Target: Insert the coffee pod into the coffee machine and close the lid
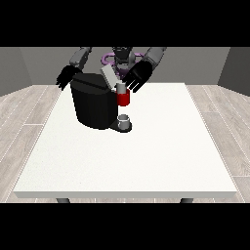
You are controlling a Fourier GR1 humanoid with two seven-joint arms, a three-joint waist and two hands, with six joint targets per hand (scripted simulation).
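A black coffee machine point(93, 105) stands on the white table point(146, 156) at the back left. Its grey lid point(109, 76) is tilted up and open. A red part point(123, 98) with a small grey pod-like piece point(120, 87) on top sits at the machine's right side, above a grey cup point(124, 120) on the machine's base. The hand at the view's right point(136, 77) hovers just above and right of the pod piece, fingers spread and straight. The hand at the view's left point(66, 77) hangs behind the machine's left top corner with relaxed fingers, holding nothing.
The robot's torso point(122, 57) is behind the machine. The table's far edge runs just behind the machine, and the wide white surface stretches to the front and the right.
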